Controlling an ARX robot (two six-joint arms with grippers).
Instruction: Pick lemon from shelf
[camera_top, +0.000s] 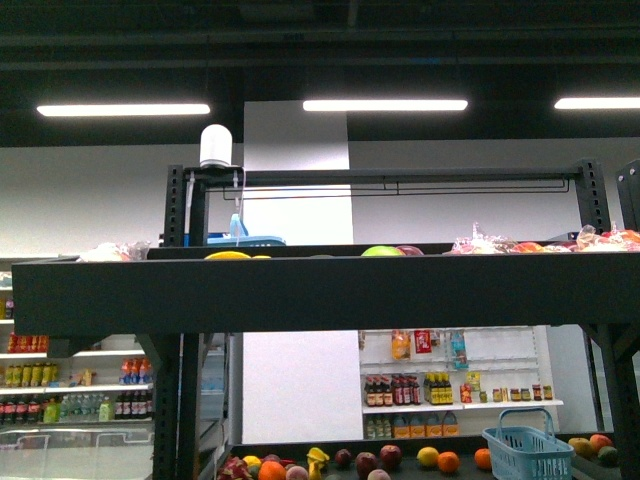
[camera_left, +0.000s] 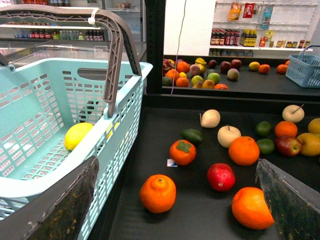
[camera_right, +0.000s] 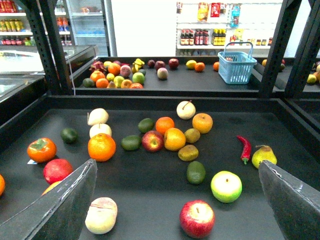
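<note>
A yellow lemon lies inside a light blue basket with a grey handle, in the left wrist view. The basket stands on the shelf's black tier, beside loose fruit. My left gripper is open and empty, with the basket's corner by one finger and an orange by the other. My right gripper is open and empty above the same kind of tier, over a red apple. The front view shows the shelf's tall front edge and no arm.
Oranges, a pomegranate and a persimmon lie near the left gripper. A green apple, avocado, chilli and pear lie near the right. A second blue basket stands on the rack behind. Black uprights flank the tier.
</note>
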